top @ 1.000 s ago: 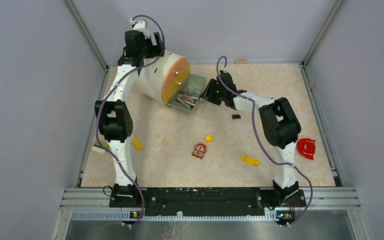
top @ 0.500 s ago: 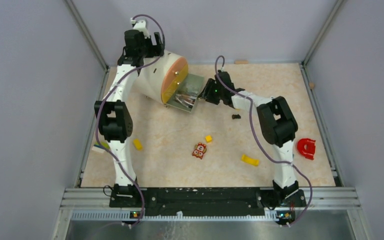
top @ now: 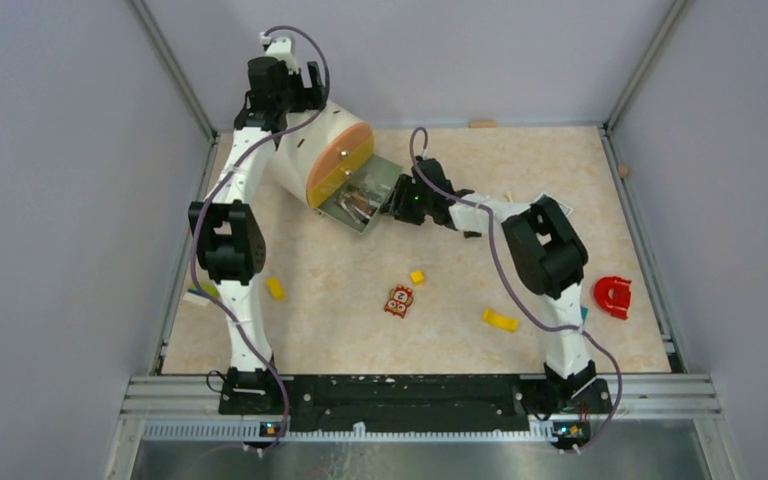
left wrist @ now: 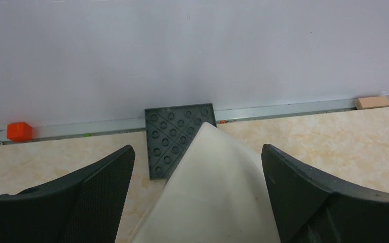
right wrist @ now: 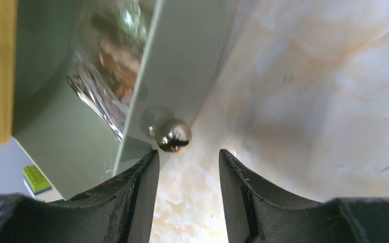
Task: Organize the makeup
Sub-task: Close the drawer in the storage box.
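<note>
A white rounded organizer [top: 300,150] with an orange front [top: 340,165] lies at the back left. Its grey-green drawer [top: 370,185] is partly out and holds several thin makeup sticks [top: 358,203], which also show blurred in the right wrist view [right wrist: 114,61]. My right gripper [top: 392,203] is at the drawer front, open, with the shiny metal knob [right wrist: 173,135] just ahead of its fingertips [right wrist: 188,154]. My left gripper [top: 290,95] is open behind the organizer and straddles its white body [left wrist: 218,192] without closing on it. Puffs and the wire-loop tool are out of view.
Yellow blocks [top: 276,288] [top: 417,277] [top: 500,320] and the orange patterned toy figure [top: 398,300] lie mid-table. A red horseshoe piece [top: 613,296] is at the right. A dark studded plate [left wrist: 177,139] and an orange block [left wrist: 19,131] sit by the back wall.
My right gripper has moved left against the drawer front. The drawer and organizer have shifted and turned left. The small black item on the table is now partly hidden by the right arm.
</note>
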{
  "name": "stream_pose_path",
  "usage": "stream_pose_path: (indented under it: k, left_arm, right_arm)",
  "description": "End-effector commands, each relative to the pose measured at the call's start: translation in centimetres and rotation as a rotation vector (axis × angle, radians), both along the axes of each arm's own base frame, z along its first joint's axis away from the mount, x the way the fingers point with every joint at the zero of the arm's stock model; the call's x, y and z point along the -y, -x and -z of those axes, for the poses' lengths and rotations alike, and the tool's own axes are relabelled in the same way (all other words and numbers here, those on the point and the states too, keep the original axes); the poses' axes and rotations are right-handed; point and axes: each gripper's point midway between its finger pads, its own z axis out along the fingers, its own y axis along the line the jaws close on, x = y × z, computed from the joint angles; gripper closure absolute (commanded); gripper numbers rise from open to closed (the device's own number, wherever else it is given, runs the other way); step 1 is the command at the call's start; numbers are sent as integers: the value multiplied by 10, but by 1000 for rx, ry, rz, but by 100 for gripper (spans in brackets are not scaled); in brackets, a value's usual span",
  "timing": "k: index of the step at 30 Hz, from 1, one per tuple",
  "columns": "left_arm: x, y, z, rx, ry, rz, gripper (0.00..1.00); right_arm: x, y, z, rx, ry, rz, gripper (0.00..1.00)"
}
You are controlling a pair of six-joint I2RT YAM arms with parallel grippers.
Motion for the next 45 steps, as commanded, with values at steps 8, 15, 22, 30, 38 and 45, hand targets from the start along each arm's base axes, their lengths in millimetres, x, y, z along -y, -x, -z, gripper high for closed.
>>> stream_pose_path:
  k: [8,15,22,30,38,45]
  left_arm:
    - [16,19,69,-230,32,26,1]
    - [16,18,70,-235,44,29,1]
    - [16,18,72,-238,48,33,1]
    - [16,17,74,-240,49,33,1]
    - [14,17,74,-242,54,33,1]
    - [14,17,75,-243,56,37,1]
  right_arm:
    - [-13,39,-16,75,31,-97,53]
    - [-36,15,-26,116,-29,-87,53]
    - [-79,-14,-65,186,-145,-156,55]
    - [-77,-19,-66,204,-121,-141,55]
    - [-42,-20,-46,200,6,-44,63]
    - [-41,-27,-43,213,-35,-15,72]
